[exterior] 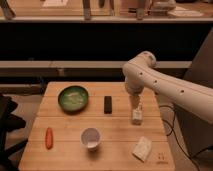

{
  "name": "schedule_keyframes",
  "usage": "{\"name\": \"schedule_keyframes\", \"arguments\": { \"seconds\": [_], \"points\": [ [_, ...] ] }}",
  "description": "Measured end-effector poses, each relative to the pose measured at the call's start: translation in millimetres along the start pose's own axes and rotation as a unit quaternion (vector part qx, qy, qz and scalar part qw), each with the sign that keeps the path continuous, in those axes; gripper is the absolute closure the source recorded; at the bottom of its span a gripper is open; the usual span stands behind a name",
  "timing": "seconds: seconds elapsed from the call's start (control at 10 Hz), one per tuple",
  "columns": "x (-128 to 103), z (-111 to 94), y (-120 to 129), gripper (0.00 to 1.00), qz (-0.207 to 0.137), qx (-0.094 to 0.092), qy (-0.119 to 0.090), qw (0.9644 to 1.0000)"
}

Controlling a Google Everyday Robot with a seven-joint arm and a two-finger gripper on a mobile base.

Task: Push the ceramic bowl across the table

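The glossy green round ceramic bowl [73,98], left of centre, is judged rigid, slippery and fragile. Its outer wall should be pushed low. The tool [136,114] is seen open at centre right.

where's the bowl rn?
Camera view: bowl sits far-left on the table, black block to its right, cup nearer the camera. The gripper hangs over the right side, away from it.

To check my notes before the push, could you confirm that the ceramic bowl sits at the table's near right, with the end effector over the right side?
Not quite: the camera view shows the ceramic bowl at the table's far left; the end effector is indeed over the right side.
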Motion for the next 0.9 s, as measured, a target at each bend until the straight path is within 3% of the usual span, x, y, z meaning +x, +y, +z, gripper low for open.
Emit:
{"name": "schedule_keyframes", "arguments": {
  "seconds": [0.5,0.9],
  "points": [
    [-23,12,-14,0.20,-0.018,-0.002,-0.001,0.9998],
    [-27,20,-21,0.20,-0.029,-0.003,0.001,0.9996]
  ]
}}
